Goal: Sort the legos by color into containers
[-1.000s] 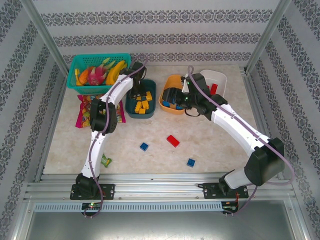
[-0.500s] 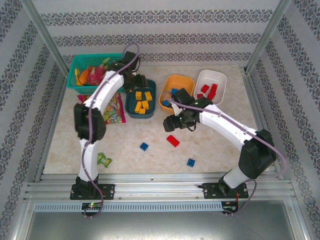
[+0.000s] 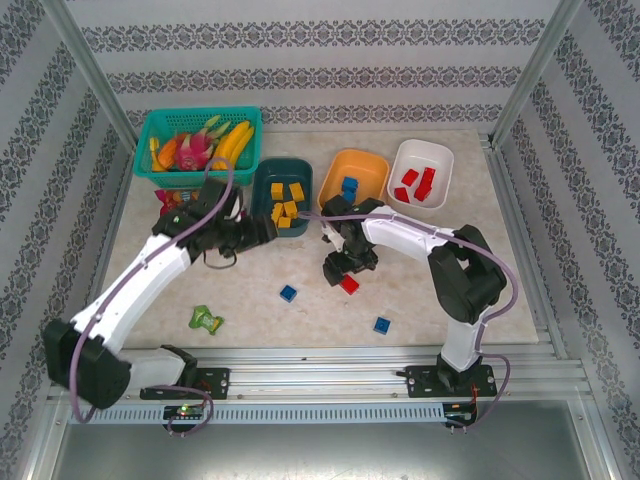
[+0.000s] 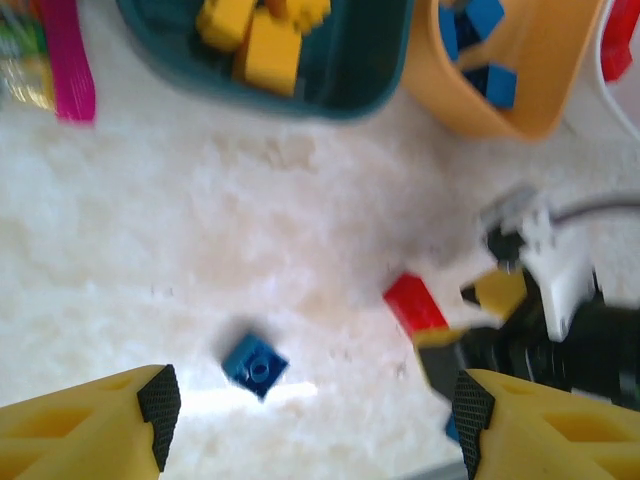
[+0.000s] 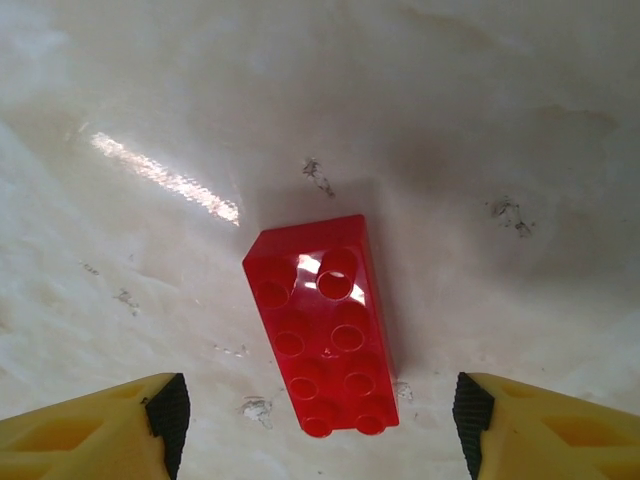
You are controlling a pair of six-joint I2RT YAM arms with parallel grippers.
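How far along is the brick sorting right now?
Done: yellow plastic bricks lie in the dark teal plastic tub, blue ones in the orange tub, red ones in the white tub. In hand: the open right gripper hovers over a loose red brick. Left: that brick and two loose blue bricks on the table.

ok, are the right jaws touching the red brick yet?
Apart. In the right wrist view the red brick lies flat on the table, with bare surface showing between it and each of the open right jaws.
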